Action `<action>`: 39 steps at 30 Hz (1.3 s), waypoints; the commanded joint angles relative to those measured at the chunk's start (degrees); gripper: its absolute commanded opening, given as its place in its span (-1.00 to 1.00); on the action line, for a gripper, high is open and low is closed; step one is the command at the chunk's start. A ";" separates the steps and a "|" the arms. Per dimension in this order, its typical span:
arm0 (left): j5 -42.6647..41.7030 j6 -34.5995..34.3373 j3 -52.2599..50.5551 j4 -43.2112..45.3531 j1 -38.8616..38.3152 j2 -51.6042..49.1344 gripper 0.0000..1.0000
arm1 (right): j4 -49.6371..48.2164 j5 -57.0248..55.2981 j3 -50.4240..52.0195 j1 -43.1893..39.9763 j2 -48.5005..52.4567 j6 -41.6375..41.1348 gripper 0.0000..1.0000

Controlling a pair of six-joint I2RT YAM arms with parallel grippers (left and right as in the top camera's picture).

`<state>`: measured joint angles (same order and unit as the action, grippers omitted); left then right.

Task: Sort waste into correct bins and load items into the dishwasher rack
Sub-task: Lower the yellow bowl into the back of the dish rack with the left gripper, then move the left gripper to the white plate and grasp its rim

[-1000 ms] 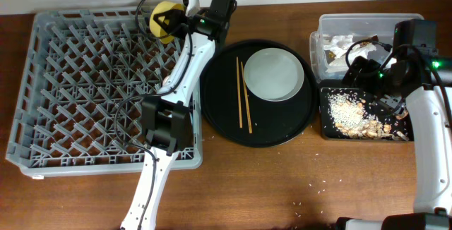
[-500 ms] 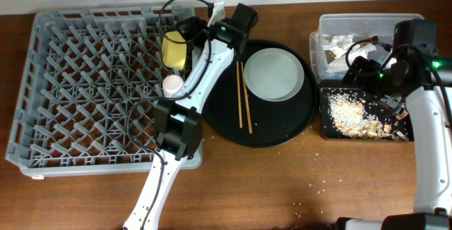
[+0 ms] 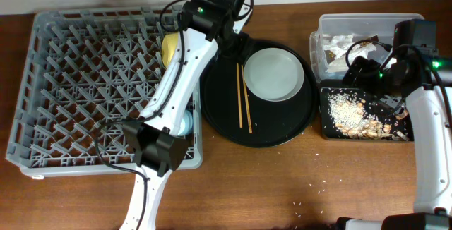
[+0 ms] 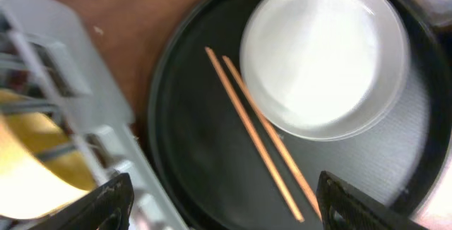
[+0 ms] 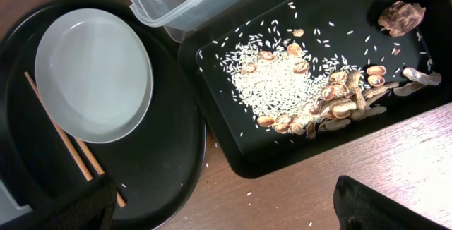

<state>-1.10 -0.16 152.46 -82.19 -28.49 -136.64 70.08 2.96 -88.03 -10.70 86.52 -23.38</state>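
Observation:
The yellow bowl (image 3: 169, 46) (image 4: 28, 166) stands on edge among the pegs at the far right of the grey dishwasher rack (image 3: 78, 82). My left gripper (image 4: 226, 212) hangs open and empty over the round black tray's left rim. On that tray lie the chopsticks (image 3: 244, 96) (image 4: 258, 145) and the pale plate (image 3: 274, 73) (image 4: 325, 53). My right gripper (image 5: 229, 216) is open with nothing in it, above the shallow black bin (image 3: 323, 117) (image 5: 212, 128). That bin holds the food scraps (image 3: 349, 113) (image 5: 282, 82). White tissue (image 3: 337, 45) lies in the clear tub (image 3: 367, 24).
The round black tray (image 3: 226, 124) sits between the rack and the bins. My left arm (image 3: 176, 82) stretches along the rack's right edge. A pale blue cup (image 3: 185, 125) shows beside it. Stray rice grains (image 3: 325, 183) dot the table in front.
My left gripper has let go of the yellow bowl in the rack, opened wide and swung right over the round tray. The right arm has stayed still.

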 commanded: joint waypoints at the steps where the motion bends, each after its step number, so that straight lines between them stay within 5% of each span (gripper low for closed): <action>1: -6.05 -3.52 0.15 -1.01 0.09 0.68 0.62 | 0.00 -0.66 -0.59 -0.26 0.09 -0.04 0.97; 5: -7.50 -6.95 0.13 -1.64 -0.02 -1.31 0.61 | 0.00 -0.66 -0.59 -0.26 0.09 -0.04 0.97; 12: -8.50 -7.17 0.13 -2.01 -1.90 -10.47 0.27 | 0.00 -0.66 -0.59 -0.26 0.09 -0.04 0.97; 17: -8.59 -17.18 0.13 1.86 -1.86 -16.20 0.17 | 0.00 -0.66 -0.59 -0.26 0.09 -0.04 0.97; 26: -10.99 -17.18 0.13 4.13 -2.49 -19.30 -0.19 | 0.00 -0.66 -0.59 -0.26 0.09 -0.04 0.97; 39: -11.34 -17.18 0.13 5.33 -4.11 -20.98 -0.22 | 0.00 -0.66 -0.59 -0.26 0.09 -0.04 0.97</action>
<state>-11.84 -16.97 152.46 -77.08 -32.14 -156.40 70.08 2.96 -88.03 -10.70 86.52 -23.40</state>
